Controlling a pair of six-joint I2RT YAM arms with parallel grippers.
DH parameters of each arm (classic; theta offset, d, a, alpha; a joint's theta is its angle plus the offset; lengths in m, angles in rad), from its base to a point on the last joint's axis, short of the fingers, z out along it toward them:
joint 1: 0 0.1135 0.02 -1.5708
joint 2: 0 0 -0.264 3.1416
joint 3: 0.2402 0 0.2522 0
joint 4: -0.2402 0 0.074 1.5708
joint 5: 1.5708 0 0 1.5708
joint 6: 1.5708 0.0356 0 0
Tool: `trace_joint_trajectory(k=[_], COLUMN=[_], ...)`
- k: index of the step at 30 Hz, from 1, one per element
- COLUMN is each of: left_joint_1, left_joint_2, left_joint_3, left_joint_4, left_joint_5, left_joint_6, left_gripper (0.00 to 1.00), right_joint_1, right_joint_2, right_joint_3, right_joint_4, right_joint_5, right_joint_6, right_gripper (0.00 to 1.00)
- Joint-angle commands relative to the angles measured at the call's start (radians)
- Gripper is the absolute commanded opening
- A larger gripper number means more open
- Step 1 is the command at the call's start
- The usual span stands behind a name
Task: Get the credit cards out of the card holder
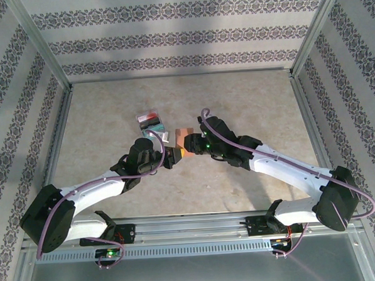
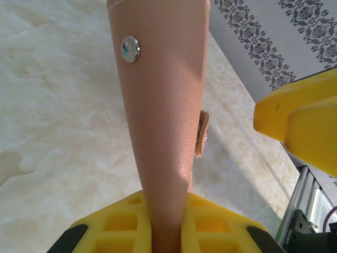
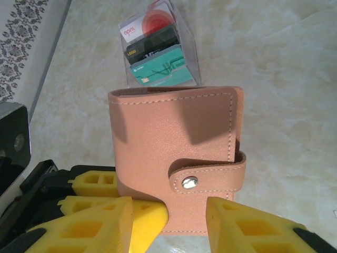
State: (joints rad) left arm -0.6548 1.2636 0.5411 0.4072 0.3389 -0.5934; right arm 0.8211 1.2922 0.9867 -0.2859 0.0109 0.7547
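The holder (image 3: 174, 137) is closed, its strap wrapped round from the 3 o'clock edge and fastened by a silver snap (image 3: 187, 183) near 5 o'clock on the front; its contents are hidden. Behind it, at 12 o'clock in the right wrist view and at 10 o'clock from above, a clear case (image 3: 187, 52) stands on the table (image 3: 284, 63). The case holds three cards in a row: a white card with a red disc (image 3: 150, 23), a black card (image 3: 152, 46) and a teal card (image 3: 160, 71).

Each card carries small print. The black one may read "LOGO", though the letters are too small to be sure; the holder bears no legible mark.

The holder stands upright between the two arms. The left gripper (image 2: 166, 213) has its yellow fingers pressed onto it, pinching the edge at about 8 o'clock. The right gripper (image 3: 184, 213) has its jaws spread, one finger at 7 o'clock and the other at 5 o'clock, in front of the lower part of the holder's face.
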Motion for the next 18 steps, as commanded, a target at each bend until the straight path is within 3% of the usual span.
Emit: trace_joint_trajectory(k=[1, 18], left_joint_1=[-0.011, -0.012], left_joint_2=[0.001, -0.004], left_joint_3=[0.013, 0.008], left_joint_4=[0.076, 0.101], left_joint_5=[0.012, 0.068], left_joint_6=[-0.014, -0.017], left_gripper=[0.0, 0.0], right_joint_1=[0.016, 0.023], right_joint_2=[0.016, 0.082], right_joint_3=[0.034, 0.056], right_joint_4=[-0.012, -0.04], right_joint_5=[0.002, 0.073], right_joint_6=[-0.007, 0.005], right_gripper=[0.41, 0.39])
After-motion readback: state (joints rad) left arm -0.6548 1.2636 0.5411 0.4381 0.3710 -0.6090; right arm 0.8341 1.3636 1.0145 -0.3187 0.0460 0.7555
